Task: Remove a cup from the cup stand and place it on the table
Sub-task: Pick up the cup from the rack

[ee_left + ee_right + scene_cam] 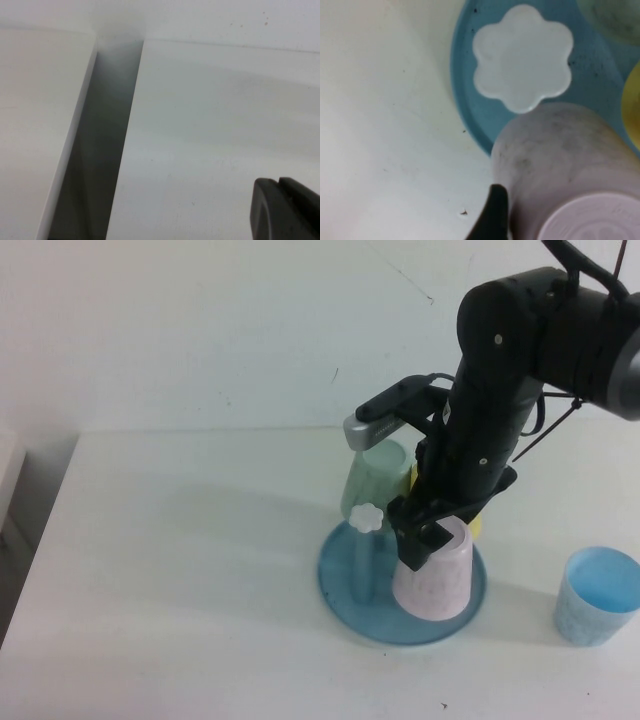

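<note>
The pale pink cup (435, 580) sits upside down on a peg of the blue cup stand (340, 585), at its front right. My right gripper (430, 537) reaches down from above and is open around the cup's upper end. In the right wrist view the cup (560, 160) fills the lower right. One black fingertip (495, 210) lies against its side and the other finger is out of frame. The stand's blue base (465, 110) and a white flower knob (522, 57) show beyond it. My left gripper (287, 210) is shut and empty over the white table (210, 125).
A mint-green tumbler (375, 475) and a yellow one (478, 525) hang on the stand behind the cup. A bare peg with a white knob (367, 518) stands at the front left. A light blue tumbler (598, 595) stands upright on the table at the right. The table's left edge has a gap (100, 150).
</note>
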Robot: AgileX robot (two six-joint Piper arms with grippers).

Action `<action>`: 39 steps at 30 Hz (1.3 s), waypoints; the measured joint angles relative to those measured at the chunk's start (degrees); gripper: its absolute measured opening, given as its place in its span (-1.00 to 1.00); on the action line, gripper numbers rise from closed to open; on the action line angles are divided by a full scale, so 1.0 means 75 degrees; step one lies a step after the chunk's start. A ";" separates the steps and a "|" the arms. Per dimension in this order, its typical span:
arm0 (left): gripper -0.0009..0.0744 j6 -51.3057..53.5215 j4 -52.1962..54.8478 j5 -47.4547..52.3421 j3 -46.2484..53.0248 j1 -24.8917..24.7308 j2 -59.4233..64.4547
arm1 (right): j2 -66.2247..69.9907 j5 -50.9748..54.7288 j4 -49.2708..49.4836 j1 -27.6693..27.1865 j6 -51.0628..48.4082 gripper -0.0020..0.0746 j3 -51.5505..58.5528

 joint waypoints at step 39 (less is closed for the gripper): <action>-0.98 -0.0016 0.0000 0.0000 0.0000 0.0000 0.0000 | -0.3268 0.0066 0.0438 -0.0029 0.0079 0.57 0.0515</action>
